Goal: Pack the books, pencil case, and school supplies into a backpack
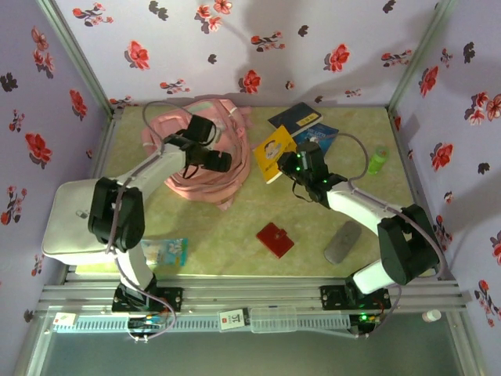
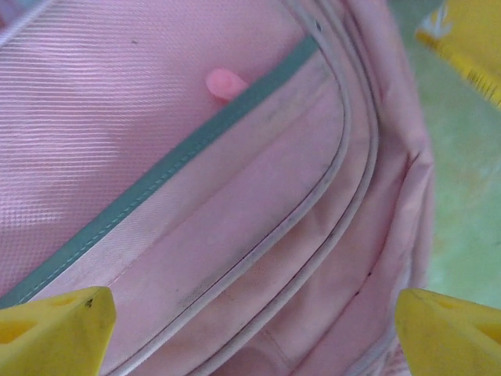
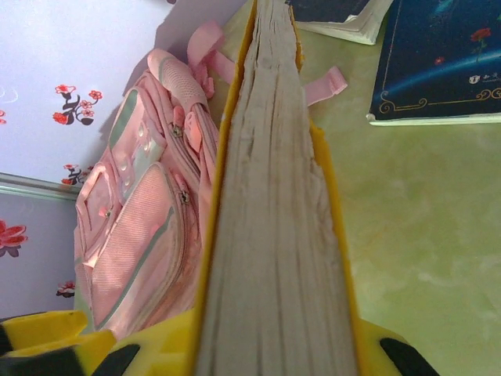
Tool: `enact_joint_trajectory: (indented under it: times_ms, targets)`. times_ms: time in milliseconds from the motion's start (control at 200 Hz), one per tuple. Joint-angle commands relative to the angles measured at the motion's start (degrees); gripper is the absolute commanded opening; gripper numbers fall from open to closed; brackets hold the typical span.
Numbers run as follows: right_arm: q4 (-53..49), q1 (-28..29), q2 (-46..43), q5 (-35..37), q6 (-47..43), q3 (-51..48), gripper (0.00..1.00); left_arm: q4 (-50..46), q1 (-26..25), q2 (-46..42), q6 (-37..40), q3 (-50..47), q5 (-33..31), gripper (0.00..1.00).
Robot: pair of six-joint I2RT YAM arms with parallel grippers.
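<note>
The pale pink backpack (image 1: 205, 129) lies at the back left, its zip pocket close up (image 2: 235, 235) in the left wrist view. My left gripper (image 1: 221, 162) hovers just over it, open, with yellow fingertips (image 2: 55, 337) far apart and only fabric between them (image 2: 250, 345). My right gripper (image 1: 290, 164) is shut on the yellow book (image 1: 274, 151), seen edge-on (image 3: 274, 235) beside the backpack (image 3: 141, 227). The navy book (image 1: 295, 117) and the blue starry book (image 3: 438, 63) lie behind. The red square (image 1: 275, 240) and grey pouch (image 1: 343, 242) rest near the front. The pencil case is the grey pouch.
A green bottle (image 1: 378, 160) lies at the right by the wall. A blue-and-white flat packet (image 1: 166, 251) sits at the front left beside a white block (image 1: 66, 223). Flowered walls close in the back and sides.
</note>
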Motion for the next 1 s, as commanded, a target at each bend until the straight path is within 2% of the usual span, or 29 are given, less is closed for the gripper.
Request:
enact_joint_trajectory:
  times_ms: [0,205,375,745,995]
  targets:
    - [3.88,-0.49,-2.18,1.05,-1.31,-0.03,0.04,-4.68,-1.69,3.52,10.64,3.88,-6.76,0.90]
    - [4.71,-0.56,-2.13,0.23,-0.71,-1.08,0.05,-10.25,-5.01,10.15,16.91,10.40,-14.97,0.74]
    - [5.83,-0.63,-2.06,-0.03,0.44,-2.20,0.05,-11.84,-6.04,13.80,16.61,13.76,-20.36,0.63]
    - [4.88,-0.63,-2.22,-0.47,0.80,-2.19,0.06,-13.70,-5.08,14.69,19.03,14.41,-20.79,0.54]
    - [5.87,-0.63,-1.88,-1.35,1.47,-2.29,0.06,-19.30,-5.07,17.64,22.23,16.73,-18.23,0.53]
